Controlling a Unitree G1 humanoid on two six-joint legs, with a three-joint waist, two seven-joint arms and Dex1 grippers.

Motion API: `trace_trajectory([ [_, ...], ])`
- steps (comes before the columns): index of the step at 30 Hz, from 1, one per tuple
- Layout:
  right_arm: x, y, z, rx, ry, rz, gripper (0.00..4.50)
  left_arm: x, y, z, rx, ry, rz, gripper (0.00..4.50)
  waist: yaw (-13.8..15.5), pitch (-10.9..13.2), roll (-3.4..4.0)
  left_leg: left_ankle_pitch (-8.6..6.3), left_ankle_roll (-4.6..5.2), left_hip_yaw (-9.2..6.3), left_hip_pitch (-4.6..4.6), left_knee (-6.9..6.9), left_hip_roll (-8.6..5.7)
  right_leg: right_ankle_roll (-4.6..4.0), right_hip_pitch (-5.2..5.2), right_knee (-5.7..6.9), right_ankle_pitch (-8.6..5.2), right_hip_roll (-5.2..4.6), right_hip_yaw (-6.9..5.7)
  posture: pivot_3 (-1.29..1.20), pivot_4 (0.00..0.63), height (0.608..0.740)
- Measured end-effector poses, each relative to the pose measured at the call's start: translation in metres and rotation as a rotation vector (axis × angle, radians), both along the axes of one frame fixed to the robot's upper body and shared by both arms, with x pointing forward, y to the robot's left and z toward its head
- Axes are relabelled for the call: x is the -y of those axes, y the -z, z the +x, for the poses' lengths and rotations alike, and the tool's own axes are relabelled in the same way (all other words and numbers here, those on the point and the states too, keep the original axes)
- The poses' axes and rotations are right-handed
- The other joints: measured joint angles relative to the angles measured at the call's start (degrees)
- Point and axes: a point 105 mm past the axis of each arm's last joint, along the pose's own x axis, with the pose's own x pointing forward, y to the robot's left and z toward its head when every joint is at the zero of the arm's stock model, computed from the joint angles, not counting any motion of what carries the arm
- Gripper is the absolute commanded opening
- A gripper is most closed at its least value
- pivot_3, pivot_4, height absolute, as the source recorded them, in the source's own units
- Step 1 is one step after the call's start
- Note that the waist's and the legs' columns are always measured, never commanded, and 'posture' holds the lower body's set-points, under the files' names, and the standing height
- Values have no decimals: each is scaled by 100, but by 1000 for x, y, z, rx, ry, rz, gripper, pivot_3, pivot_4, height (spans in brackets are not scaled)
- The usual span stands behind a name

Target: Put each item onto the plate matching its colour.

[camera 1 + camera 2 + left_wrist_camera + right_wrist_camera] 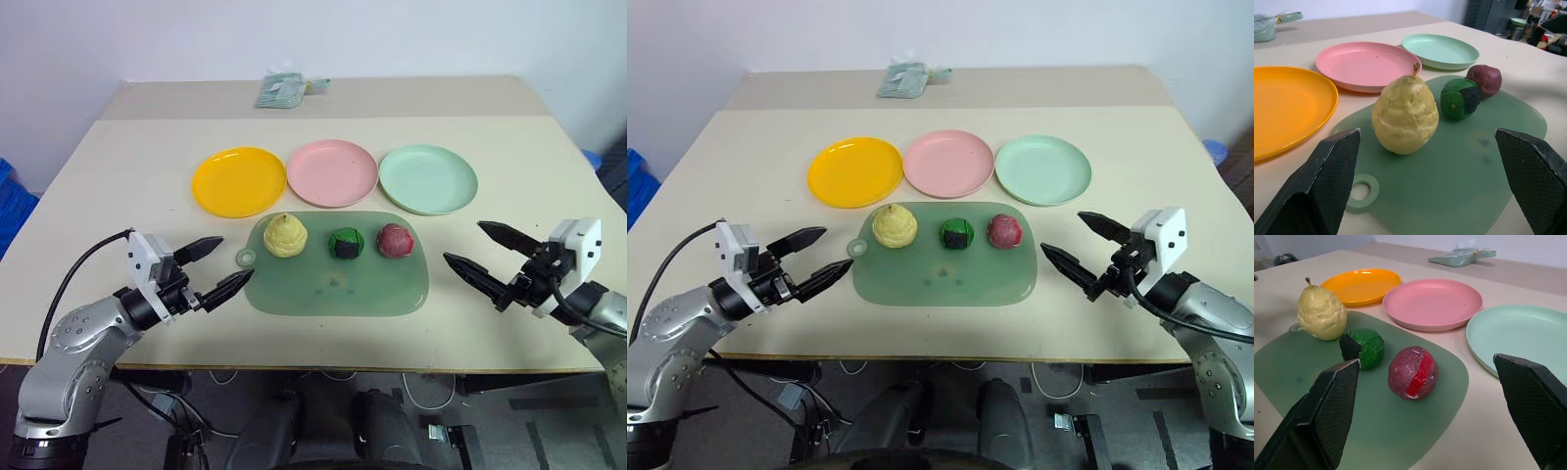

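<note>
Mid-frame, the pear (285, 236), green ball (346, 243) and red ball (394, 240) sit in a row on the green mat (338, 286). Just above it lie the yellow plate (238, 181), pink plate (332, 172) and mint plate (428, 178), all bare. Lower left, the left gripper (216, 266) hovers with fingers spread; lower right, the right gripper (484, 252) likewise, holding nothing.

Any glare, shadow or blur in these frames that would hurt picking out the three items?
Left eye view: even light, pear, green ball and red ball sharp on the mat, shadows short. Left wrist view: pear crisp, left tool fingers soft, far background blurred. Right wrist view: soft sheen on the pink plate, nothing washed out.
</note>
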Motion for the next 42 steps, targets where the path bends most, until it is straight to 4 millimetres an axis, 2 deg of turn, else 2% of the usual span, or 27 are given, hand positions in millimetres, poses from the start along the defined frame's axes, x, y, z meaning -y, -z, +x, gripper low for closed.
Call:
trace_trajectory([
  [6,0,0,0,0,-2,-1,4467,4,3,1,-10,8,2,4500,0,0,0,0,0,1,0,1,0,-1,0,-1,0,0,0,0,150,740],
  [18,-3,1,-4,20,-28,14,4467,9,-6,11,33,-19,-17,4500,3,1,-1,-1,1,3,-1,2,1,0,0,-1,2,1,0,0,150,740],
  [21,-9,-1,-4,35,-62,20,4467,8,-8,16,37,-50,-21,4500,2,1,-1,-1,1,3,0,3,2,0,0,-1,3,2,0,0,150,740],
  [24,-26,-7,-1,63,-160,34,4467,8,-4,31,-6,-123,-23,4500,-9,1,-2,0,1,6,1,6,7,-1,0,0,8,8,0,0,150,740],
  [30,-55,-16,1,103,-346,31,4467,23,-2,48,-55,-138,-45,4500,1,2,-5,-1,-1,6,0,3,12,3,1,-3,12,16,0,0,150,740],
  [36,-65,-10,7,108,-431,-15,4467,44,4,58,-77,-92,-47,4500,3,3,-7,-2,-2,6,-3,6,12,7,0,-8,16,17,0,0,150,740],
  [42,-64,-4,8,109,-443,-46,4467,45,12,65,-103,-96,-23,4500,0,3,-6,-2,-3,6,-2,6,15,6,-1,-7,16,21,0,0,150,740],
])
